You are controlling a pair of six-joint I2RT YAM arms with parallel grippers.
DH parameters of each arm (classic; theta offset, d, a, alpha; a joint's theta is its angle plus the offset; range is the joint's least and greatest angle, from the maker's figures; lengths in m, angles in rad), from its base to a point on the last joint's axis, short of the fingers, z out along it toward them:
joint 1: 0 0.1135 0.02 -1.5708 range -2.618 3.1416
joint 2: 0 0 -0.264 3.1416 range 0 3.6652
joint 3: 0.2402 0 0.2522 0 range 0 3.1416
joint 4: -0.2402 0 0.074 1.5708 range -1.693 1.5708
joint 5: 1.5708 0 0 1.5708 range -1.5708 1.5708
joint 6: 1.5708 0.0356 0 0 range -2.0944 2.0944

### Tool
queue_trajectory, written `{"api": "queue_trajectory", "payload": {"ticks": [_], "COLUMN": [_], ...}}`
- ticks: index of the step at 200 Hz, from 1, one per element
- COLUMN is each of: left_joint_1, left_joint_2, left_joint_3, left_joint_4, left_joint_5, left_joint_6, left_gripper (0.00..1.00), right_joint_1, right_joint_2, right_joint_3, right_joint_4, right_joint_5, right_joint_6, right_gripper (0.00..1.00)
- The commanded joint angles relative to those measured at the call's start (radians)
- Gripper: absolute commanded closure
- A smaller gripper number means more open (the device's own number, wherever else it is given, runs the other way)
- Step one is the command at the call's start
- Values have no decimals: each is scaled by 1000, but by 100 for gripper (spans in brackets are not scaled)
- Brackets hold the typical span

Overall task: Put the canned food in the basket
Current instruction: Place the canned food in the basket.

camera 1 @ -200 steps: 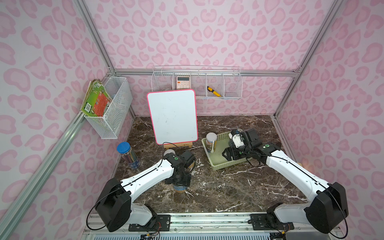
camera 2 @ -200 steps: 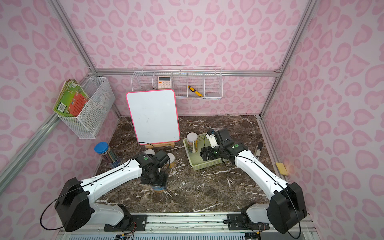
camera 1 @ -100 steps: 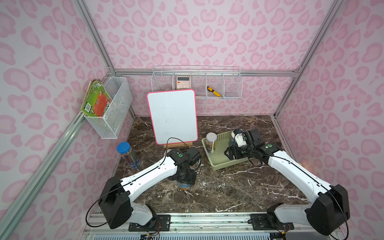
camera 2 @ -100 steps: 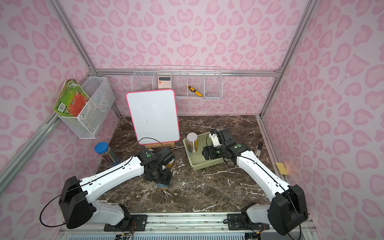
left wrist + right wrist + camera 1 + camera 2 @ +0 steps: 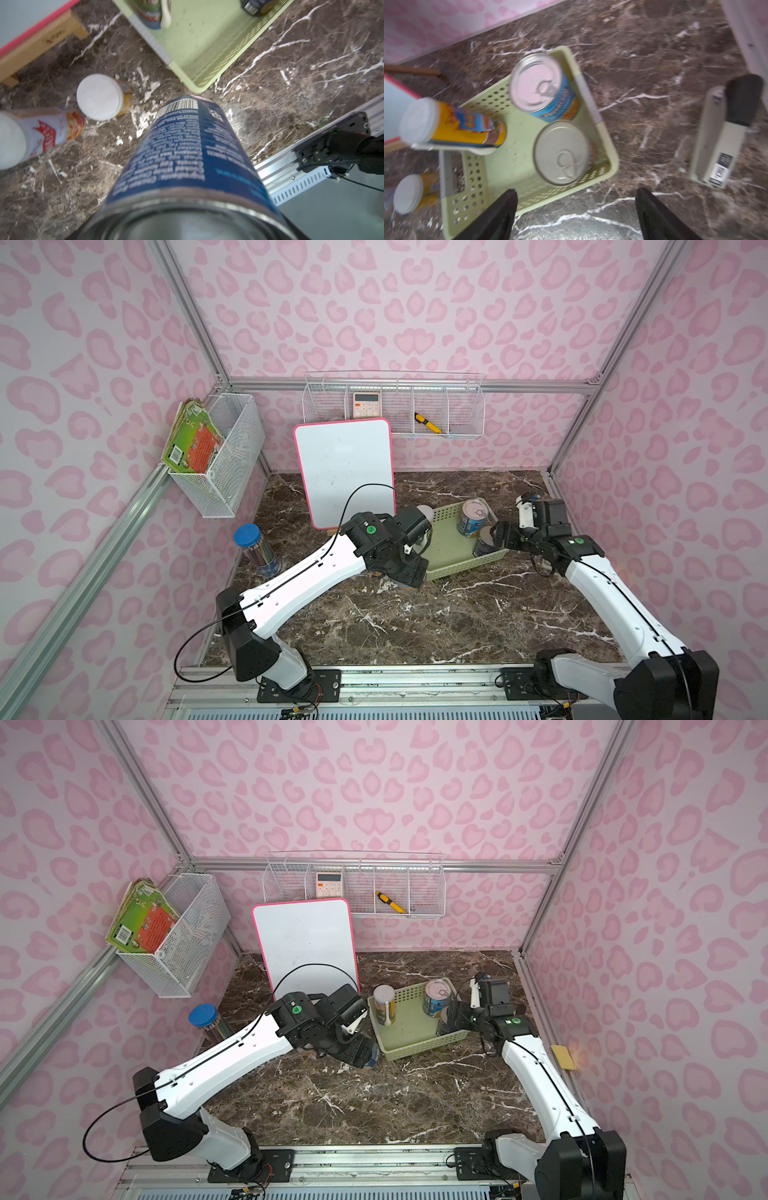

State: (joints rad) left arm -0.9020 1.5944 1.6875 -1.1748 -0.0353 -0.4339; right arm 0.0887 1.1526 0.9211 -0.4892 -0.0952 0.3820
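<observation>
Robot-manipulation test cell, laboratory setting. Pink patterned wall panels (image 5: 415, 302) close three sides, held in aluminium profiles (image 5: 407, 385) that cross the middle of the frame and run down both edges. A marble-look tabletop (image 5: 457, 614) fills the lower centre. Along the bottom edge a metal rail (image 5: 415, 676) carries the left arm (image 5: 307, 576) and right arm (image 5: 619, 597). Staged props: wire baskets (image 5: 232, 472) at upper left and centre, a calculator (image 5: 366, 404), a whiteboard (image 5: 345, 472), and what may be a utility knife (image 5: 428, 423)
</observation>
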Motion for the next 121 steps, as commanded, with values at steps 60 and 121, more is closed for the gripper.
{"api": "queue_trajectory", "payload": {"ticks": [60,121], "left_joint_1": [0,11], "left_joint_2": [345,504], "left_joint_3": [371,490], "left_joint_4": [51,-23], "left_joint_5": [-75,-133], "left_joint_6": [171,199], "left_gripper": [100,100], "right_joint_1": [-101,-102], "right_joint_2": [4,-23], "right_joint_3": [-54,-107], "right_joint_4": [144,176], "right_joint_5": [-105,-145], "right_joint_6": [18,-6], "right_gripper": [9,9]}}
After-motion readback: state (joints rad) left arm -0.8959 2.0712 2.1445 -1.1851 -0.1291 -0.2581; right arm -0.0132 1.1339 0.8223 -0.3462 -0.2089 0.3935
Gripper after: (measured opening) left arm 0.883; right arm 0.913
